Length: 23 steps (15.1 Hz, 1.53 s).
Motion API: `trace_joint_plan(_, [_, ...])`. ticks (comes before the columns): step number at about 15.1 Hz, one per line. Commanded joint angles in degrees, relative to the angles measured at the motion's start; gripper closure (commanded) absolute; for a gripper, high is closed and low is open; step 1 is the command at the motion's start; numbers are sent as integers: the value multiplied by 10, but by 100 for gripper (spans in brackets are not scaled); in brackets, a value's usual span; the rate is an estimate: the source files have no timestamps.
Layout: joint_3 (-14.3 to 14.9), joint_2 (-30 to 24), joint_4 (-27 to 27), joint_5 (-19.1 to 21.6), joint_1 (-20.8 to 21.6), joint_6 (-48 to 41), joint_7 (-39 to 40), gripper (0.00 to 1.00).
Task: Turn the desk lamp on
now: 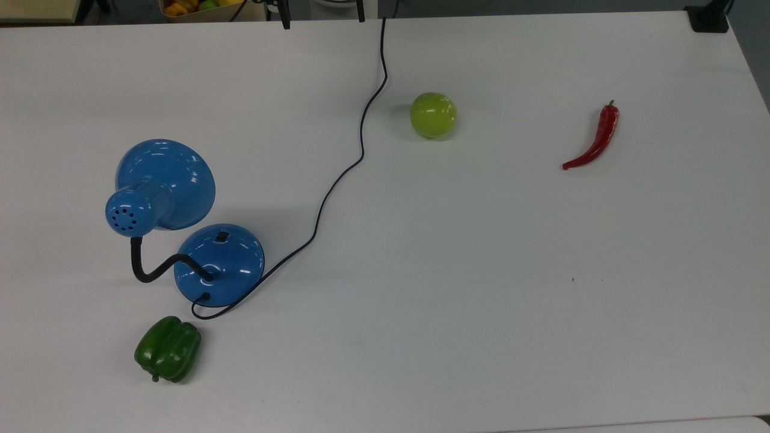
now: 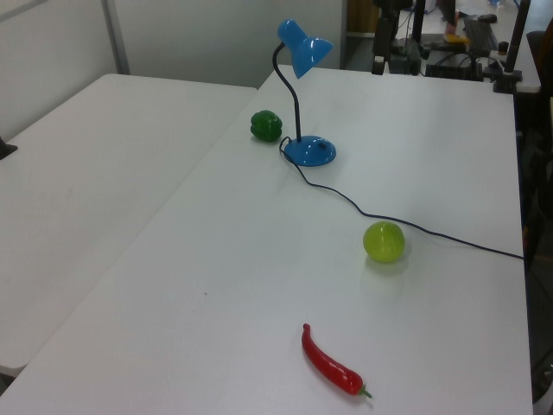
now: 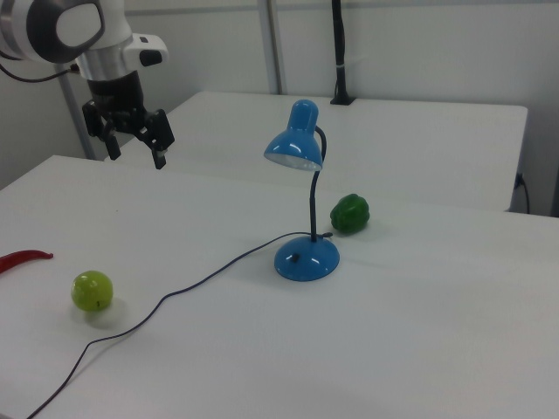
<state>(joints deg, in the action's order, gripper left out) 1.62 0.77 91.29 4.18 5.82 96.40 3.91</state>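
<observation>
The desk lamp stands on the white table [image 1: 481, 270] at the top view's left. Its glossy blue shade [image 1: 174, 174] hangs on a black gooseneck [image 1: 150, 273] above the round blue base [image 1: 234, 273], and a small black switch [image 1: 222, 237] sits on the dome. In the right view the shade [image 3: 295, 144] faces down over the base [image 3: 306, 259], with no pool of light under it. A black cord [image 1: 361, 138] runs from the base to the far edge. My gripper [image 3: 135, 153] hovers open and empty above the far table edge, well away from the lamp; it also appears as gripper [image 1: 323, 18] and gripper [image 2: 393, 56].
A green bell pepper [image 1: 168, 349] lies close to the lamp base. A green apple [image 1: 433, 114] sits right of the cord, and a red chili [image 1: 595, 138] lies further right. A second white table [image 2: 86, 190] adjoins on the left view's left.
</observation>
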Motion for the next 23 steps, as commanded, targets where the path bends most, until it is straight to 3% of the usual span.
trace_joint_plan(1, [0,-9,20,-17,9,11,10,0])
trace_joint_plan(16, [0,-9,21,-16,9,12,11,0])
trace_joint_plan(17, [0,-9,21,-15,9,13,12,4])
trace_joint_plan(19, [0,-9,21,-14,9,14,14,25])
trace_joint_plan(20, [0,-9,22,-14,9,14,14,29])
trace_joint_plan(23, [0,-9,22,-9,5,17,18,61])
